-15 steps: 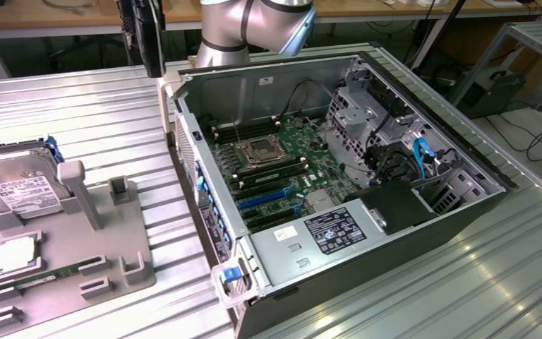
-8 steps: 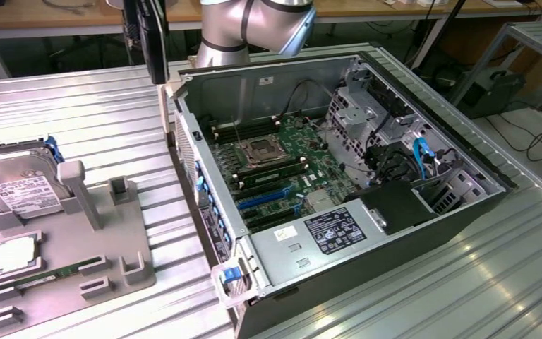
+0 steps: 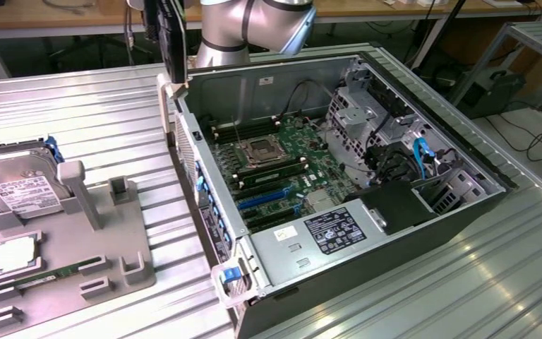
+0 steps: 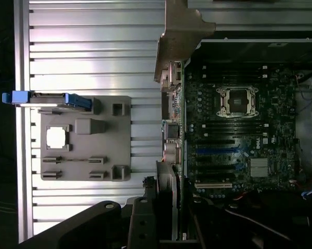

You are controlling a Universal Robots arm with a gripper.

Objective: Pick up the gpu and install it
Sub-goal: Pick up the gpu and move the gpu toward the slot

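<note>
The thin, dark, flat gpu card (image 3: 171,39) with its silver metal bracket hangs in the air. It stands on end over the back edge of the open black and silver computer case (image 3: 459,162). The black fingers (image 4: 145,207) seem to pinch it by one end, though that spot is dim. The long blue slots (image 3: 266,200) on the green board (image 3: 295,152) lie lower, inside the case, toward the exterior view's right.

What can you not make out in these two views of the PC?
Exterior view: upper end of the gpu, cut off by the top edge.
Wrist view: board face of the gpu, seen edge-on.
Exterior view: label text on the hard drive, too small to read.
</note>
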